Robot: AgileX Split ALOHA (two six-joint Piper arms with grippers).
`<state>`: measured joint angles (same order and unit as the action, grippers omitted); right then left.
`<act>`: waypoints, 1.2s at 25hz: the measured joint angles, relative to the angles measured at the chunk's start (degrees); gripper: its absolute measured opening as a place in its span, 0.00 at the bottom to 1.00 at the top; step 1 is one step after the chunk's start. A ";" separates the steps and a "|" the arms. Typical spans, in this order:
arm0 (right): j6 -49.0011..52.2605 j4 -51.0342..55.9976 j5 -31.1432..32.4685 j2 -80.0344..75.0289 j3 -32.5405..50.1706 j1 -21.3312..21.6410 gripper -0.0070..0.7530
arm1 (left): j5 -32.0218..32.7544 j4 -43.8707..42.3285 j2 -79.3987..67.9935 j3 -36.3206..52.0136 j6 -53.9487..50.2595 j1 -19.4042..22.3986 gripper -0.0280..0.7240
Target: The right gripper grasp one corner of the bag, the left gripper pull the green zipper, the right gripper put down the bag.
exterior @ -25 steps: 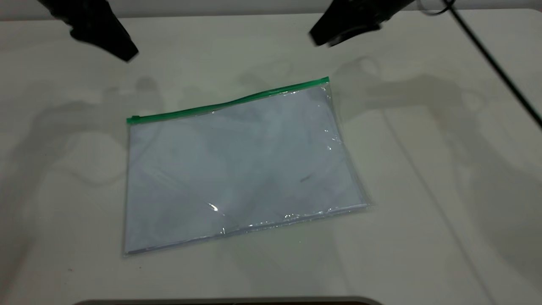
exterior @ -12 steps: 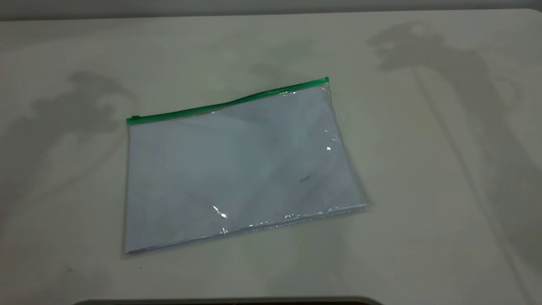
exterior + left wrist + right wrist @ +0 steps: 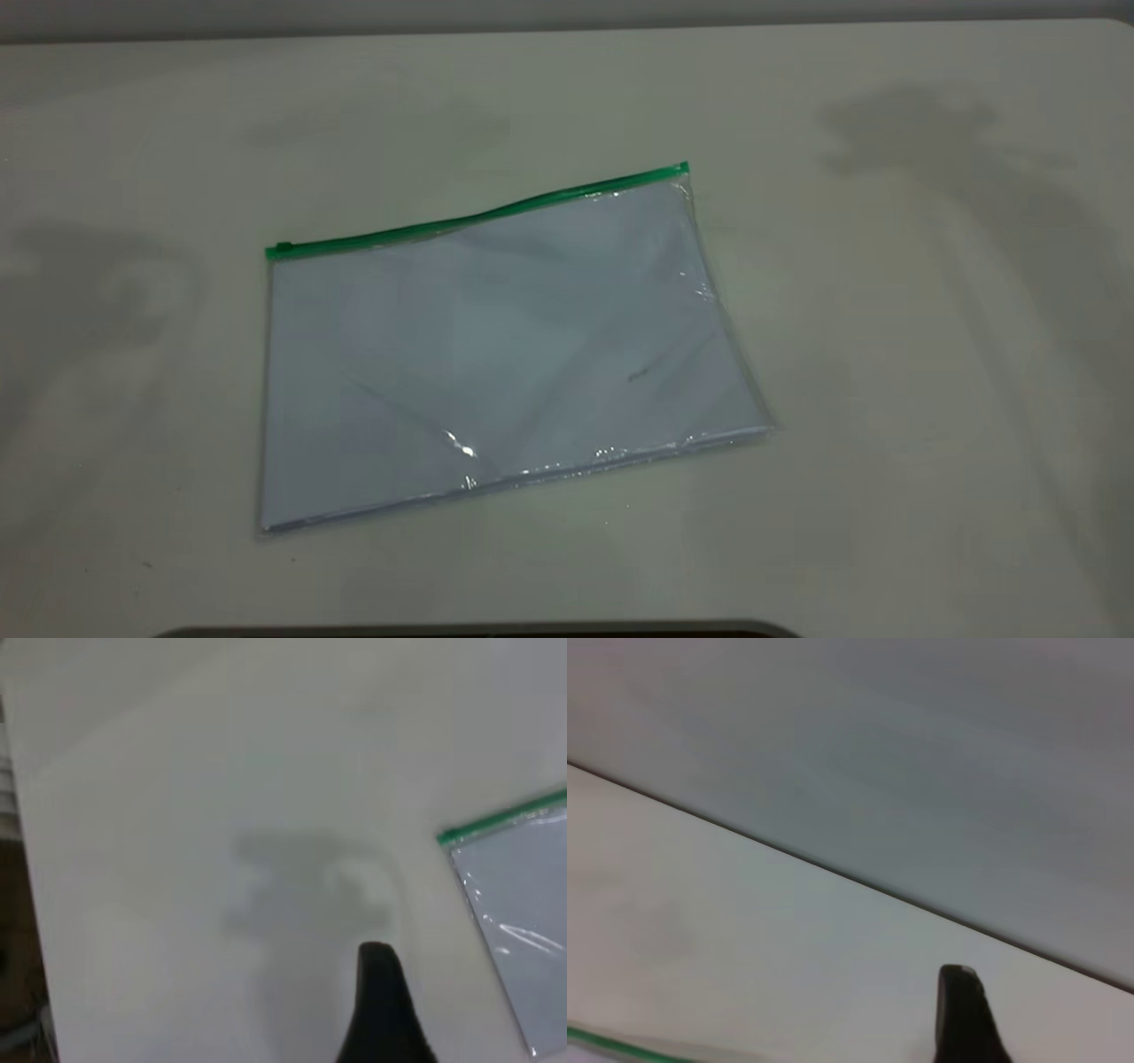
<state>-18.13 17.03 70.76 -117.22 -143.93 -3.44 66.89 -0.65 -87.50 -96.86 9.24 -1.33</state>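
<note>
1. Bag is lying flat on the worktop, green zipper running along its far edge, w/ slider tab at that edge's left end.
2. Judgement: task looks finished, bag already put down; both arms are just parking, nothing left to grip.
3. Left end effector is hanging off the bag's zipper-end corner, apart from it; only one finger is showing, so can't tell open or closed.
4. Right end effector is sitting beyond the bag's zipper edge; same, can't tell.
5. Bare worktop is lying all round the bag; its edges are well apart from the bag.
</note>
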 joint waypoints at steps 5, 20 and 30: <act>0.49 0.78 0.00 16.18 12.16 0.00 0.64 | 0.00 -0.05 5.29 0.00 0.00 0.00 0.80; -3.21 8.74 0.00 63.89 68.46 -0.05 0.64 | 0.00 0.13 24.12 11.60 -5.17 0.00 0.79; -3.21 9.51 0.00 91.44 95.78 -0.05 0.64 | 0.00 0.27 49.29 37.74 -5.29 0.00 0.79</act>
<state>-21.34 26.54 70.76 -25.78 -48.15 -3.49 66.89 -0.38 -38.21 -59.12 3.95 -1.33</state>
